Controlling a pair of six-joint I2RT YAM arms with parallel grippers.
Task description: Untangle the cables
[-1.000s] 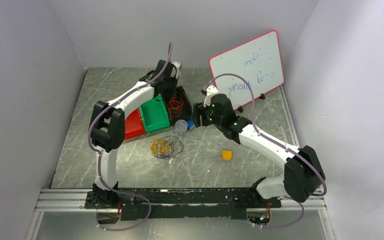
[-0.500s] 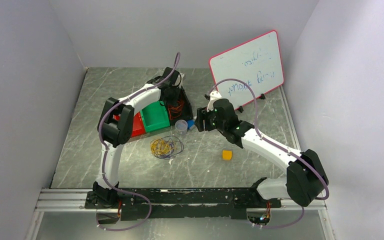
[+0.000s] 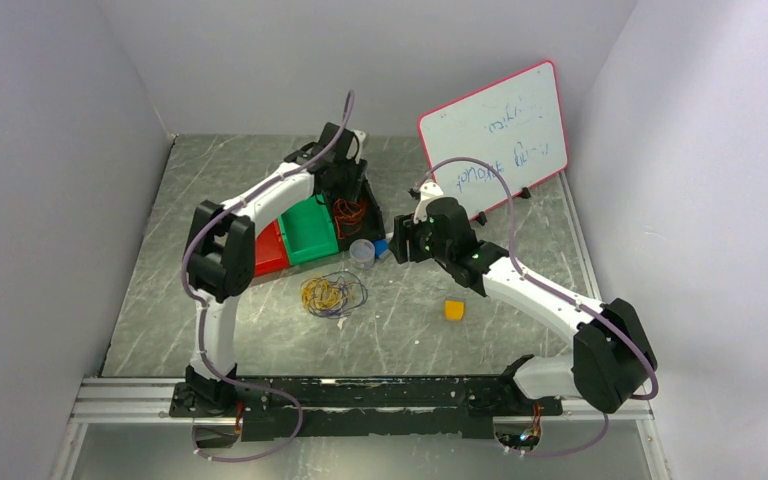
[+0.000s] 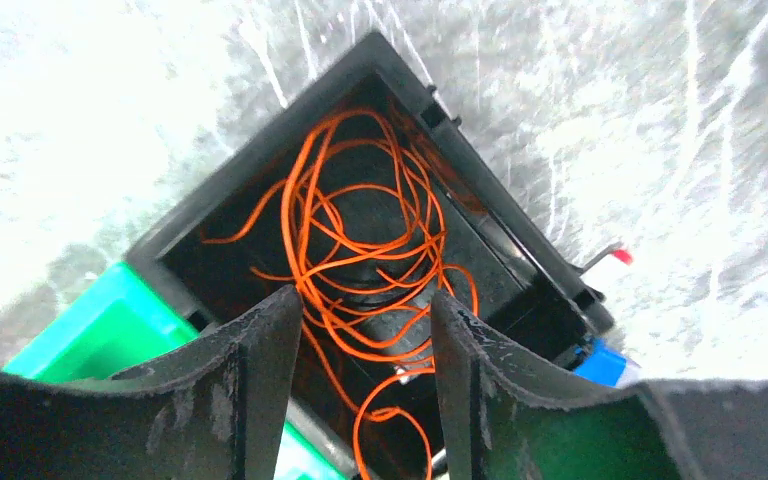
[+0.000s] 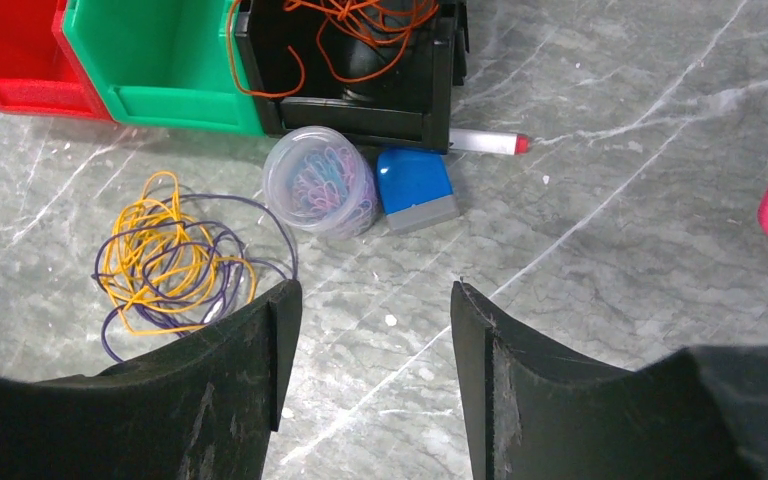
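The orange cable [image 4: 360, 230] lies in loose loops inside the black bin [image 4: 260, 155]. My left gripper [image 4: 365, 295] hangs right over that bin, jaws apart, with orange loops showing below the gap and nothing pinched. From above, the left gripper [image 3: 345, 190] is over the orange cable [image 3: 350, 212]. A yellow and dark purple cable bundle [image 5: 175, 265] lies tangled on the table in front of the bins, also visible from above [image 3: 332, 294]. My right gripper [image 5: 376, 288] hovers open over bare table to the right of that bundle, holding nothing.
A green bin [image 3: 308, 228] and a red bin [image 3: 268, 250] stand left of the black one. A clear jar of paper clips [image 5: 320, 180], a blue block [image 5: 415, 185] and a marker [image 5: 485, 143] lie by the bins. A yellow block [image 3: 454, 309] and a whiteboard [image 3: 500, 130] are at right.
My left gripper's jaws have parted above the black bin, leaving the orange cable lying in it, and its arm shifted slightly. The right arm has barely moved.
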